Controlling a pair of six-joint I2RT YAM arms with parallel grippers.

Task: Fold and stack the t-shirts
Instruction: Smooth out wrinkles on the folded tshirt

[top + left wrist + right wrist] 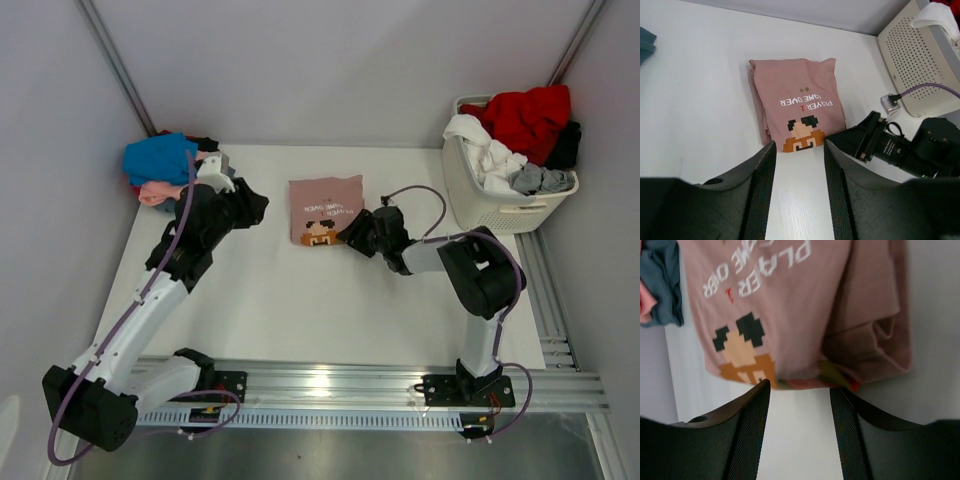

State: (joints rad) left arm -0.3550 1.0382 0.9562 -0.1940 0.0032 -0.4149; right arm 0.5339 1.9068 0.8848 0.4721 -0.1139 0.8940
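A dusty-pink t-shirt [325, 208] lies folded into a small rectangle in the middle of the table, its pixel cartoon and text facing up. My left gripper [257, 207] hovers to the shirt's left, open, with only bare table between its fingers [762, 170]; the pink t-shirt [797, 97] lies just beyond their tips. My right gripper [352, 234] sits at the shirt's near right corner, also open and empty, its tips almost at the folded edge of the pink t-shirt [790, 305]. Folded blue [160, 157] and salmon [158, 192] t-shirts are piled at the back left.
A white slatted laundry basket [495, 205] stands at the back right, holding red [528, 115], white [490, 155] and grey [540, 180] t-shirts. In the left wrist view the right arm's black wrist [890, 147] lies close to the shirt. Grey walls enclose the table.
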